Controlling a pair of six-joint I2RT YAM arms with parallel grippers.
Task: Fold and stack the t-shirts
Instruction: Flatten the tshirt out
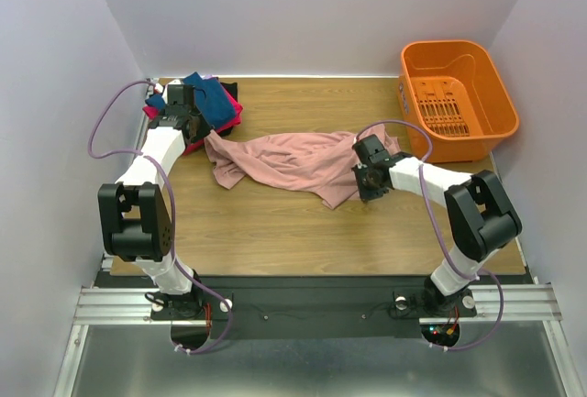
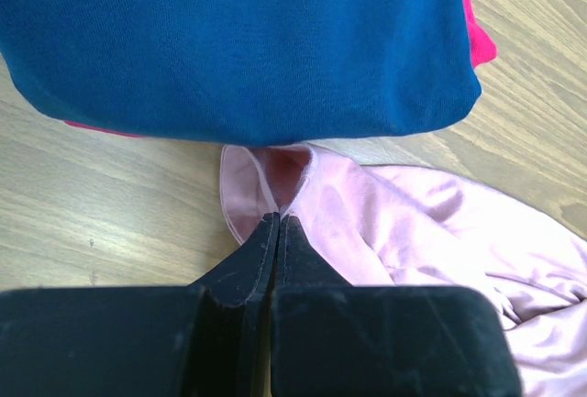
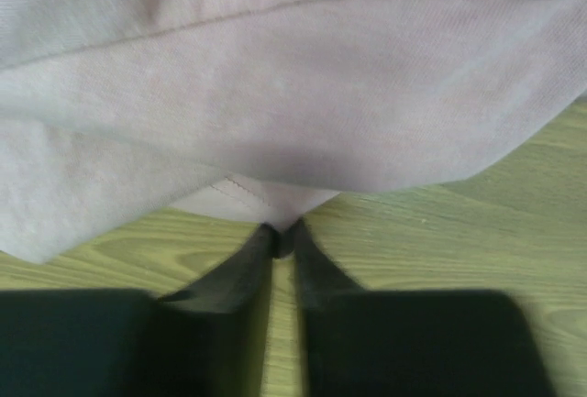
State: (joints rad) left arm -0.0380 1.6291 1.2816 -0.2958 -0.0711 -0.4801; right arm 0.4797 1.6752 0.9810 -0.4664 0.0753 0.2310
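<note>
The dusty-pink t-shirt (image 1: 289,163) lies crumpled and stretched across the middle of the wooden table. My left gripper (image 1: 204,133) is shut on its left edge, seen in the left wrist view (image 2: 280,218) pinching pink cloth (image 2: 404,223). Just beyond it lies the folded navy-blue t-shirt (image 2: 238,39) on top of the magenta one (image 2: 481,41), at the table's far left corner (image 1: 215,104). My right gripper (image 1: 365,186) is shut on the pink shirt's right edge; the right wrist view (image 3: 284,237) shows the hem (image 3: 275,94) between the tips. A black tee shows in the stack at the far left corner.
An orange plastic basket (image 1: 456,99) stands at the far right of the table (image 1: 275,232). White walls close in the left, back and right sides.
</note>
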